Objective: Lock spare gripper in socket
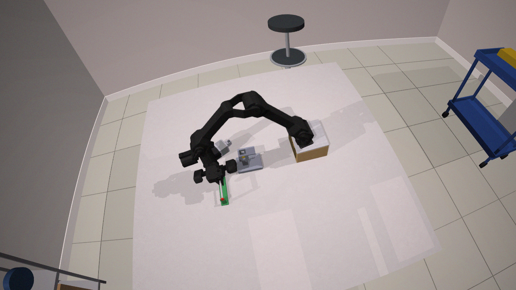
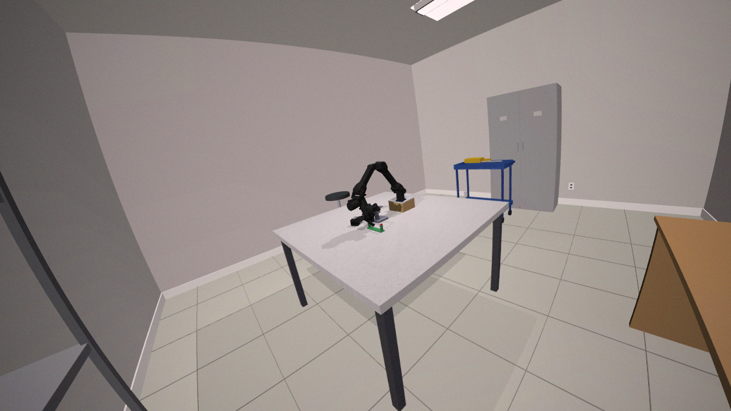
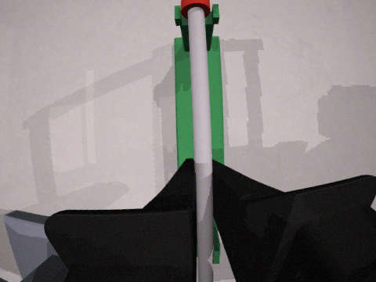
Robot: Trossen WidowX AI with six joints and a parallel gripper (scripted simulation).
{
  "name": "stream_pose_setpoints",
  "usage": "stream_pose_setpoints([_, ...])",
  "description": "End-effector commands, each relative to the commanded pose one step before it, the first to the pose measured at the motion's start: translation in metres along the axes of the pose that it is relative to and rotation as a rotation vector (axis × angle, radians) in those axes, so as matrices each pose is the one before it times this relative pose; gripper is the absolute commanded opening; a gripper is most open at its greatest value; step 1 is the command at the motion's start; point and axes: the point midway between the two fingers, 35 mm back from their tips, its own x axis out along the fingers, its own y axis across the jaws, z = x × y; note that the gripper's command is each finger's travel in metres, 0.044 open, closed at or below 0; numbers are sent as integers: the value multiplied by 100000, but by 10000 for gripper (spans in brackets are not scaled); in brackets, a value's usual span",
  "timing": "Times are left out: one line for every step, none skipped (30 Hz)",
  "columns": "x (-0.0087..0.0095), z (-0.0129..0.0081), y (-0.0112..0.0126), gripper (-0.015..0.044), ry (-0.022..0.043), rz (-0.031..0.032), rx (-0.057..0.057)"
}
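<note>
Wrist view shows the gripper (image 3: 204, 199) clamped on the grey lock pin (image 3: 200, 110) near its plain end; the red-capped head sits in the green cradle's (image 3: 180, 110) fork. Parking the pin there presumably frees the grey socket mount (image 1: 248, 158) for the spare gripper (image 1: 223, 145); both sit just beside the arm.

You get even, bright light from the ceiling panel (image 2: 440, 5). The arm (image 1: 248, 108) throws several soft, overlapping shadows across the table (image 1: 324, 201), which carries pale lighter patches but no harsh glare. Room edges bow noticeably in the top and exterior views. In the wrist view the pincer (image 3: 204, 215) is near-black with little detail, and outlines look slightly jagged.
</note>
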Motion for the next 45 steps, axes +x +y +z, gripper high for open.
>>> stream_pose_setpoints([354,-201,74,0,343,512,192])
stream_pose_setpoints([0,0,0,0,0,0,0])
stream_pose_setpoints([0,0,0,0,0,0,0])
stream_pose_setpoints([0,0,0,0,0,0,0])
stream_pose_setpoints([0,0,0,0,0,0,0])
stream_pose_setpoints([0,0,0,0,0,0,0])
stream_pose_setpoints([0,0,0,0,0,0,0])
stream_pose_setpoints([0,0,0,0,0,0,0])
stream_pose_setpoints([0,0,0,0,0,0,0])
stream_pose_setpoints([0,0,0,0,0,0,0])
stream_pose_setpoints([0,0,0,0,0,0,0])
stream_pose_setpoints([0,0,0,0,0,0,0])
stream_pose_setpoints([0,0,0,0,0,0,0])
stream_pose_setpoints([0,0,0,0,0,0,0])
stream_pose_setpoints([0,0,0,0,0,0,0])
stream_pose_setpoints([0,0,0,0,0,0,0])
stream_pose_setpoints([0,0,0,0,0,0,0])
stream_pose_setpoints([0,0,0,0,0,0,0])
stream_pose_setpoints([0,0,0,0,0,0,0])
stream_pose_setpoints([0,0,0,0,0,0,0])
stream_pose_setpoints([0,0,0,0,0,0,0])
stream_pose_setpoints([-312,185,-72,26,-353,-458,-171])
stream_pose_setpoints([0,0,0,53,0,0,0])
stream_pose_setpoints([0,0,0,79,0,0,0])
stream_pose_setpoints([0,0,0,105,0,0,0])
stream_pose_setpoints([0,0,0,131,0,0,0])
stream_pose_setpoints([0,0,0,157,0,0,0])
stream_pose_setpoints([0,0,0,184,0,0,0])
stream_pose_setpoints([0,0,0,210,0,0,0])
stream_pose_setpoints([0,0,0,236,0,0,0])
stream_pose_setpoints([0,0,0,262,0,0,0])
stream_pose_setpoints([0,0,0,289,0,0,0])
stream_pose_setpoints([0,0,0,315,0,0,0])
stream_pose_setpoints([-250,82,35,341,2,15,9])
stream_pose_setpoints([-314,103,46,368,3,18,11])
stream_pose_setpoints([-382,125,61,394,4,23,14])
stream_pose_setpoints([-182,59,30,420,2,11,7])
stream_pose_setpoints([-77,21,146,440,21,650,267])
stream_pose_setpoints([-47,13,91,440,13,404,166])
stream_pose_setpoints([-99,20,125,440,21,490,226])
stream_pose_setpoints([-62,12,79,440,13,309,143])
stream_pose_setpoints([-116,30,114,440,19,429,192])
stream_pose_setpoints([-76,20,76,440,13,282,126])
stream_pose_setpoints([-125,34,112,440,19,402,182])
stream_pose_setpoints([-81,22,72,440,12,259,117])
